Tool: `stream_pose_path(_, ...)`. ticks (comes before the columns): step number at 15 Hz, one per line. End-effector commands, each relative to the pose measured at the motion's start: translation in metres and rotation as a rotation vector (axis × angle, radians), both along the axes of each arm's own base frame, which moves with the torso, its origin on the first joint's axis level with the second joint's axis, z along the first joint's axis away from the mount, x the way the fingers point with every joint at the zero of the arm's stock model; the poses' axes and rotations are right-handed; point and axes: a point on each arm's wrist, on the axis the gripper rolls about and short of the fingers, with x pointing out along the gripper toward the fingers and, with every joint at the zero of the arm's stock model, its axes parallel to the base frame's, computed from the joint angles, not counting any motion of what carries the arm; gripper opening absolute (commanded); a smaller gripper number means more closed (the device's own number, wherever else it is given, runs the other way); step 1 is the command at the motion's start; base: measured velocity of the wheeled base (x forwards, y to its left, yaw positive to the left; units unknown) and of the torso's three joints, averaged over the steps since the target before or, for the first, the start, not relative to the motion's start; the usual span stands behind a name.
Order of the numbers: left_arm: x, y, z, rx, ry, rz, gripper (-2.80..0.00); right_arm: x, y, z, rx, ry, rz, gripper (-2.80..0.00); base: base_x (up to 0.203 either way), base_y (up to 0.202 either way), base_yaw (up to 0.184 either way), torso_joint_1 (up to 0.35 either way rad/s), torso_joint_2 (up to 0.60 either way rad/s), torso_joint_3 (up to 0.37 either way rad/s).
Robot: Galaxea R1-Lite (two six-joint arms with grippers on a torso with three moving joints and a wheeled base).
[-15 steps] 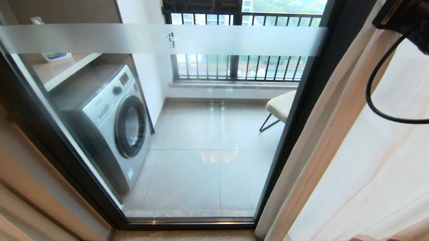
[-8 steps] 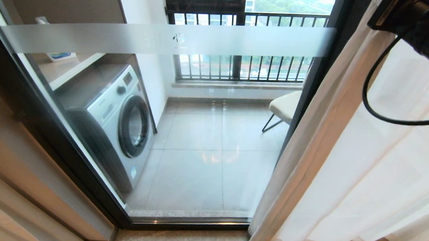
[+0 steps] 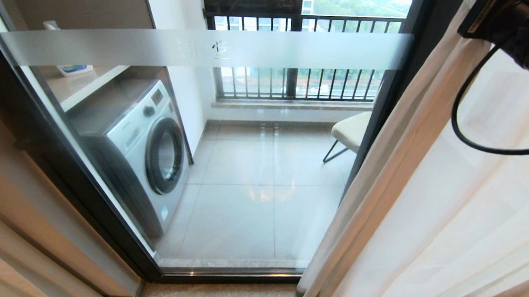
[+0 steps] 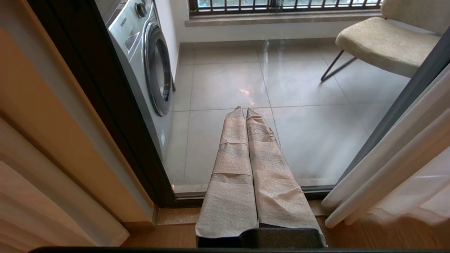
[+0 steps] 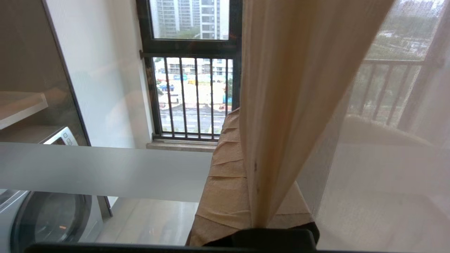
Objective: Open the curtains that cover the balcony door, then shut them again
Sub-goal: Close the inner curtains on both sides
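We find the balcony door largely uncovered: its glass panel in a dark frame shows across the middle of the head view, crossed by a frosted band bearing small characters. Through the glass we note a front-loading washing machine at the left, a pale tiled floor, a cushioned chair on thin dark legs, and a railed window beyond.

The curtains hang gathered at the right side of the door, their leading edge overlapping the right door frame and reaching down to the sill. A heavier beige fold runs along that edge, with sheer white fabric behind it.

The right gripper is up at the curtain's edge. In its wrist view the paper-wrapped fingers are closed together on a fold of the curtain, which passes between them (the sheer layer drapes over one side). Only the black arm body and a looped cable show at the upper right of the head view.

The left gripper hangs low before the glass, its two wrapped fingers pressed together with nothing between them, pointing toward the balcony floor.
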Motion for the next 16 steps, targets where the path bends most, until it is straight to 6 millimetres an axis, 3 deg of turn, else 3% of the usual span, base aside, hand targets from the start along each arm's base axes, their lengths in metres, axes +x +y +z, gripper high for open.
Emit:
stream_pose_path(1, 0.0, 0.0, 0.0, 0.0, -0.001, 0.0, -2.8, -0.003, 0.007, 0.001, 0.002, -0.006, 0.016, -2.8, 0.0, 0.0, 0.0, 0.0, 0.0, 0.0)
stream_pose_path(5, 0.0, 0.0, 0.0, 0.0, -0.001, 0.0, -2.8, -0.004, 0.024, -0.001, -0.02, -0.005, 0.036, -2.8, 0.0, 0.0, 0.0, 0.0, 0.0, 0.0)
stream_pose_path(16, 0.0, 0.0, 0.0, 0.0, -0.001, 0.0, -2.8, 0.017, 0.118, -0.005, -0.106, -0.033, 0.135, -2.8, 0.0, 0.0, 0.0, 0.0, 0.0, 0.0)
